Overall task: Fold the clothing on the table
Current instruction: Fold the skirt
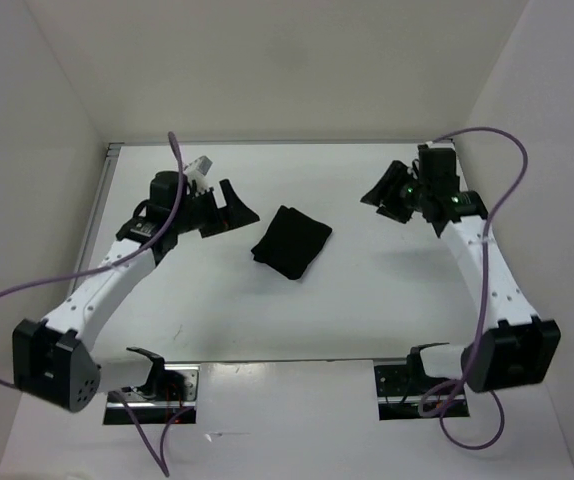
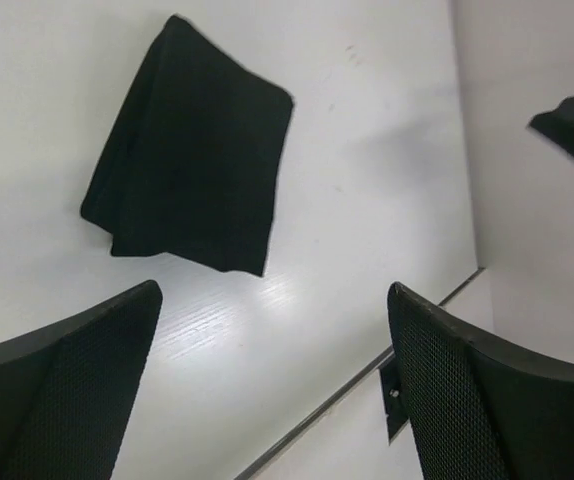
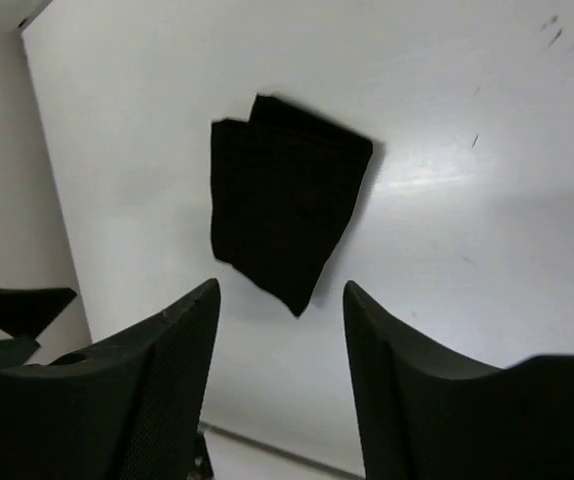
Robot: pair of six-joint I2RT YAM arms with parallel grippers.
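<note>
Sitting mid table (image 1: 367, 300), clothing (image 1: 291, 242) w/ edges untouched

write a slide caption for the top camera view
Folded black clothing on the table between left arm and right arm, jaws open, untouched.

This looks like a robot test cell in a lab. A glossy white worktop (image 1: 367, 300) with a thin metal rim is boxed in by bare white walls (image 1: 267, 60) left, right and far. A left arm (image 1: 107, 280) and right arm (image 1: 485, 265), trailing purple cables (image 1: 174, 155), are bolted at its near edge.
</note>
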